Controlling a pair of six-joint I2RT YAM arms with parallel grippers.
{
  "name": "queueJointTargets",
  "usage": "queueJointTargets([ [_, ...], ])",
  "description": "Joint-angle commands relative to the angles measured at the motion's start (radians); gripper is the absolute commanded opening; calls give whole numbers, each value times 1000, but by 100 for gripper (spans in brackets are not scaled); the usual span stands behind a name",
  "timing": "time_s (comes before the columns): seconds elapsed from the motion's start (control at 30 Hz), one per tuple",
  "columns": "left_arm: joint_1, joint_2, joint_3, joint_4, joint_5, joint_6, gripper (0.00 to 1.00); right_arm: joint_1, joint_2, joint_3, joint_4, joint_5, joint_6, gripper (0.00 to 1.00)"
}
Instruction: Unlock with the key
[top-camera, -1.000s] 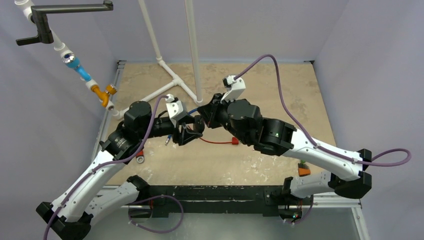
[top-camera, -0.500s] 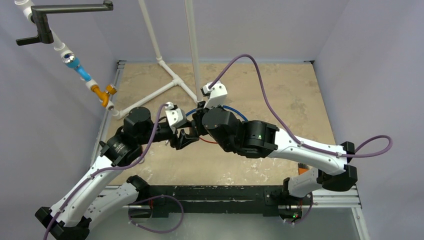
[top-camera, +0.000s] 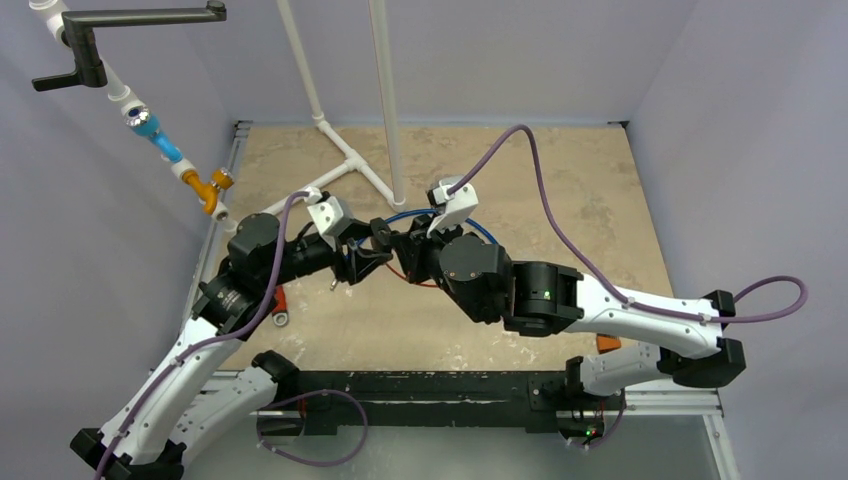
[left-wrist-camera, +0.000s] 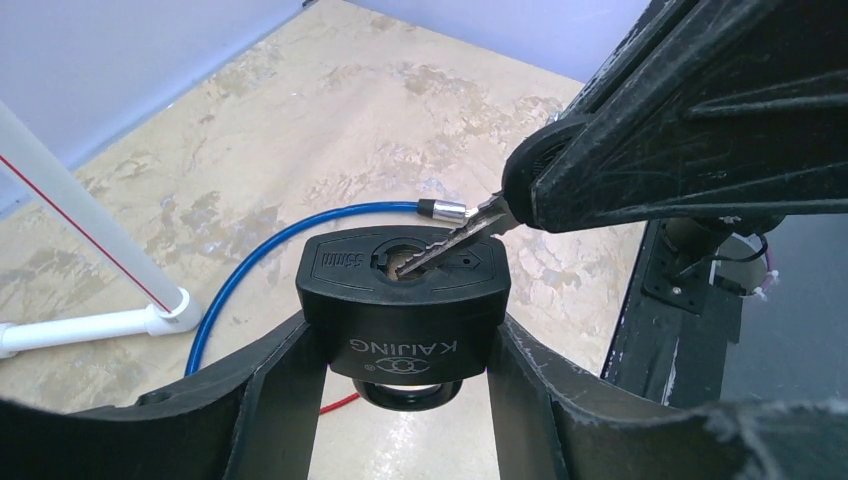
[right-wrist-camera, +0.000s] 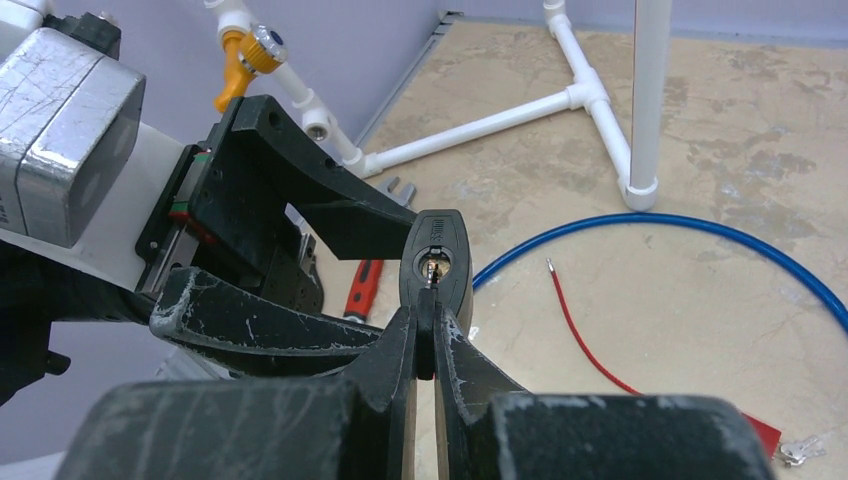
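Note:
My left gripper (left-wrist-camera: 400, 400) is shut on a black padlock (left-wrist-camera: 405, 300) marked KAIJING, keyhole end facing up in its camera's view. My right gripper (right-wrist-camera: 430, 335) is shut on the black head of a key (right-wrist-camera: 428, 330). The key's toothed silver blade (left-wrist-camera: 450, 238) has its tip in the padlock's keyhole (left-wrist-camera: 400, 262). In the right wrist view the padlock (right-wrist-camera: 436, 260) stands end-on just past my fingertips, keyhole showing. In the top view both grippers, the left (top-camera: 362, 258) and the right (top-camera: 400, 250), meet above the middle of the table.
A blue cable loop (right-wrist-camera: 690, 235) and a red wire (right-wrist-camera: 590, 330) lie on the tan table under the grippers. A white pipe frame (top-camera: 340, 150) stands behind. A red-handled tool (right-wrist-camera: 362, 290) lies at the left, and an orange valve (top-camera: 212, 188) sits on the left pipe.
The right gripper has shifted a little beside the left gripper. The left gripper has risen and moved back a little. The key tip now sits in the keyhole.

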Motion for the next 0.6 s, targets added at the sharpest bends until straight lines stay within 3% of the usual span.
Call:
queueJointTargets([
  [0.0, 13, -17, 52, 211, 11, -24, 0, 33, 23, -15, 57, -98, -13, 0],
  [0.4, 12, -51, -2, 121, 81, 257, 0, 27, 58, 239, -255, -210, -24, 0],
  [0.57, 12, -64, -7, 103, 90, 284, 0, -1, 103, 289, -334, -289, -22, 0],
])
